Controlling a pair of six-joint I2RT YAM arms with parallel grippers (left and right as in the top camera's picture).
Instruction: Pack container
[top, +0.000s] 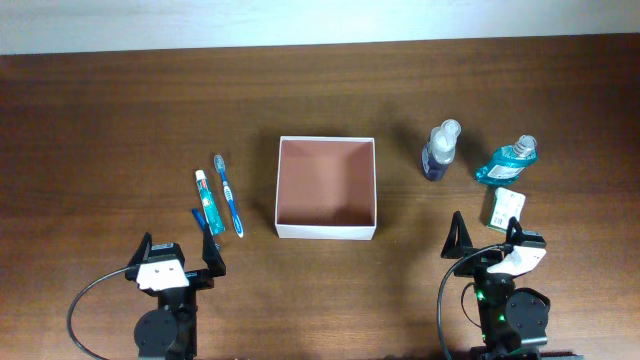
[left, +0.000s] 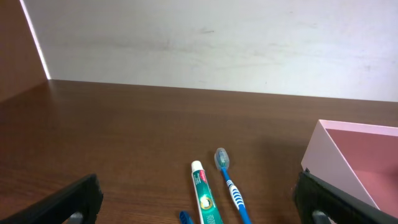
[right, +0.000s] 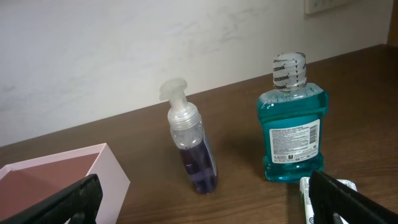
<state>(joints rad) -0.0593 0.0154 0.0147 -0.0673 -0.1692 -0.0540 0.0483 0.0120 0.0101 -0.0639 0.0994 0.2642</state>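
Found the container (top: 326, 231) resting flat near the middle of the worktop (top: 100, 120), open side up, with reddish-brown floor showing from wall to wall. Saw bare wood on all four sides of it, widest toward the far edge under the pale wall (top: 300, 20). Counted, to its left and apart from it, a toothpaste tube (top: 207, 203) and a toothbrush (top: 229, 195) lying side by side, close but not clearly touching, plus a small blue item (top: 198, 214) against the tube, too small to name. Placed a clear pump bottle (top: 438, 152) of purple liquid to the container's right, a teal mouthwash bottle (top: 510, 162) further right, and a green-white packet (top: 507, 209) just nearer than the mouthwash. Found the left jaws spread wide, holding nothing, at the near edge just short of the toothpaste. Found the right jaws equally spread, holding nothing, close in front of the packet. Saw open wood between the two arms right up to the container's near wall.

Got the full layout and the gaps from the overhead view alone. Got from the left wrist view a low look at the container's left corner and the brush head pointing away. Got from the right wrist view both bottles standing, the pump bottle appearing to lean a little, and only the packet's end beside a finger
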